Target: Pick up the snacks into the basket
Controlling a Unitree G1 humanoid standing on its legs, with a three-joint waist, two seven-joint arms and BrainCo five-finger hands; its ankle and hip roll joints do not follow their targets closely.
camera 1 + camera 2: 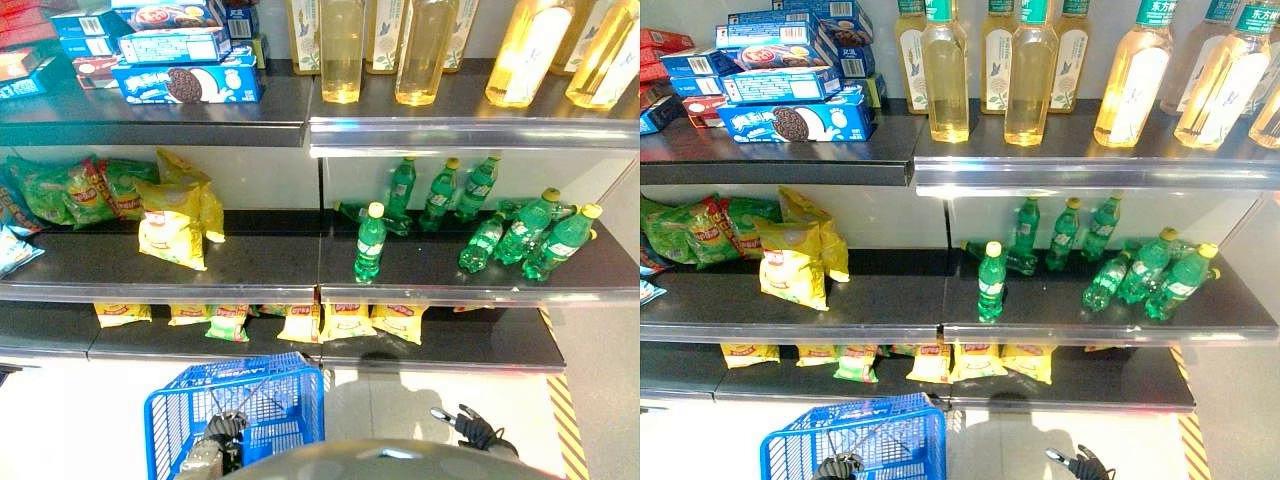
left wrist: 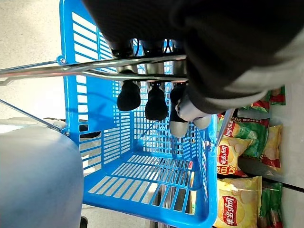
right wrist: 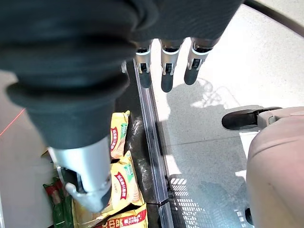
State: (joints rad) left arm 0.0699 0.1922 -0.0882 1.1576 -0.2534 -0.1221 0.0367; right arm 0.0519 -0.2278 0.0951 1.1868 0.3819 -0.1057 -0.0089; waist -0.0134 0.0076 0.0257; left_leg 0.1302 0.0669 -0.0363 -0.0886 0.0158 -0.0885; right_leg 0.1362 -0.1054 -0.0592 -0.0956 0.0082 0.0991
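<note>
Zero snacks are lying in the blue basket; yellow chip bags are waiting at the middle shelf's front edge. Left hand is clenching the basket handle; right hand is hanging with fingers released.

Looked like a shop aisle: dark tiered shelves with clear plastic price rails along their front edges, stocked in rows by kind. Held blue biscuit boxes and tall bottles of pale yellow liquid on top, yellow crisp bags and green soda bottles (some tipped over) in the middle, more snack bags lowest. Had a blue wire-handled shopping basket hanging from the left hand above the pale floor in front.
</note>
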